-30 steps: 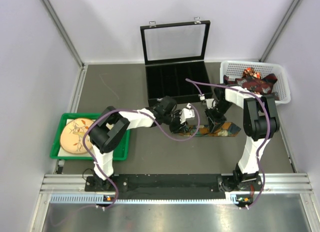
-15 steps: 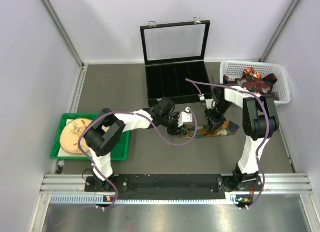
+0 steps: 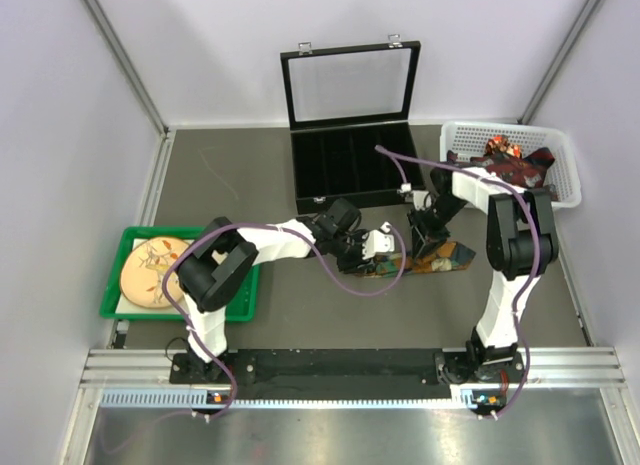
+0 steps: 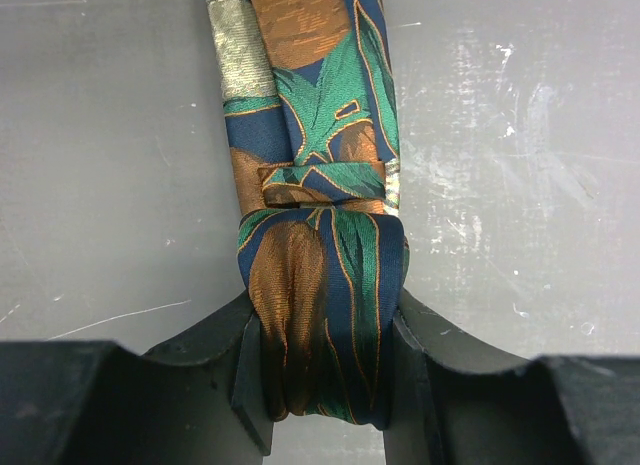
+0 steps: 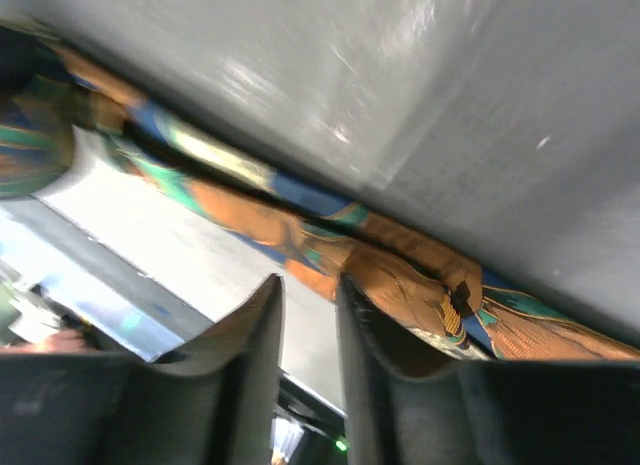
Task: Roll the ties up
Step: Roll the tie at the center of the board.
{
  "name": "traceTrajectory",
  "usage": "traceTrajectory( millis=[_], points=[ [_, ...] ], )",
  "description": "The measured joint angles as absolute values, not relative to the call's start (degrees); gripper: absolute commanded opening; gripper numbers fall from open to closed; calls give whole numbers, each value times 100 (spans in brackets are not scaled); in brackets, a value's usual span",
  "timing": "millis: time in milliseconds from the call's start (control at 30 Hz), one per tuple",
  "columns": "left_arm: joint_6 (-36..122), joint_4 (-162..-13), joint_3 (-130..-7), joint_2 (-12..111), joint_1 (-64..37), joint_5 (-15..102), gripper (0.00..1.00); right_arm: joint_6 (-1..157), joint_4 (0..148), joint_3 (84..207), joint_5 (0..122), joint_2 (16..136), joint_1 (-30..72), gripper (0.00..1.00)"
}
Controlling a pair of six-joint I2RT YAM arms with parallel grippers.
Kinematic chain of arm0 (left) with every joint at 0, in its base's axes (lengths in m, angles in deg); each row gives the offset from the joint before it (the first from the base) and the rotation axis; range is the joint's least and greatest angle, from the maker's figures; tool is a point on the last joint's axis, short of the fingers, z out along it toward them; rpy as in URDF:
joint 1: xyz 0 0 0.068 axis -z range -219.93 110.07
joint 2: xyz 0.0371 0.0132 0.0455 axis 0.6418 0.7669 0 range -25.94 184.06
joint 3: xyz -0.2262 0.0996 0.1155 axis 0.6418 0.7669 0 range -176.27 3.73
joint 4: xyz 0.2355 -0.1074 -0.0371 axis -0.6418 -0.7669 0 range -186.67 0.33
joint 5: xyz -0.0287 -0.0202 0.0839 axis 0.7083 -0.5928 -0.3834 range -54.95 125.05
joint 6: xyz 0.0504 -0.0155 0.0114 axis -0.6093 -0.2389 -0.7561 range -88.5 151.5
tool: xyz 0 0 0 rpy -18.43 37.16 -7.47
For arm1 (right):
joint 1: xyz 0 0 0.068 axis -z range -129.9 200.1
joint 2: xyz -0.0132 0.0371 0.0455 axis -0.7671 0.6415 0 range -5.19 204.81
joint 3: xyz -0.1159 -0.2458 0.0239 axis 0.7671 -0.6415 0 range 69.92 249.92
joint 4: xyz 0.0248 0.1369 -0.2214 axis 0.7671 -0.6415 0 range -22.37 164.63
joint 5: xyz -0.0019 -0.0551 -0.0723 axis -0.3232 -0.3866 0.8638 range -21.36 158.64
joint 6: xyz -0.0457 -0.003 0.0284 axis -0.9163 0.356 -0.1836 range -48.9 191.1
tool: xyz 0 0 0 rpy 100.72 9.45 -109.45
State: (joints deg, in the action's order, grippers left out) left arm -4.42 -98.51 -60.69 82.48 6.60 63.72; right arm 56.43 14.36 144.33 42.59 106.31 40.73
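One of the ties (image 3: 452,257), patterned in blue, green and orange-brown, lies flat on the grey table right of centre. Its left end is wound into a small roll (image 4: 320,285). My left gripper (image 3: 377,247) is shut on that roll, which fills the gap between its black jaws (image 4: 324,310). My right gripper (image 3: 424,245) hovers over the flat stretch of the tie (image 5: 400,255). Its jaws (image 5: 310,290) stand slightly apart with no fabric between them, and the cloth brushes one fingertip. The right wrist view is blurred.
An open black case (image 3: 352,167) with its glass lid raised stands just behind the tie. A white basket (image 3: 560,155) at the back right holds more ties (image 3: 510,163). A green tray (image 3: 118,285) with a round beige item sits at the left.
My left gripper has shifted a little toward the front with the rolled end. My right gripper's jaws have parted slightly and lifted a little off the tie.
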Motion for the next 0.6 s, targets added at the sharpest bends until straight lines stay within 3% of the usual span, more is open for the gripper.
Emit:
traceTrajectory(
  millis=[100,267,600],
  points=[
    [-403,-10089,-6262,8329,754,6190,30,5791,1425,14711,3717,10618,4204,40],
    [-307,-10500,-6579,8456,845,5945,30,6314,1683,14759,2487,10430,4257,42],
    [-252,-10590,-6635,8462,887,5794,33,7831,3521,13419,1162,10262,3752,47]
  ],
)
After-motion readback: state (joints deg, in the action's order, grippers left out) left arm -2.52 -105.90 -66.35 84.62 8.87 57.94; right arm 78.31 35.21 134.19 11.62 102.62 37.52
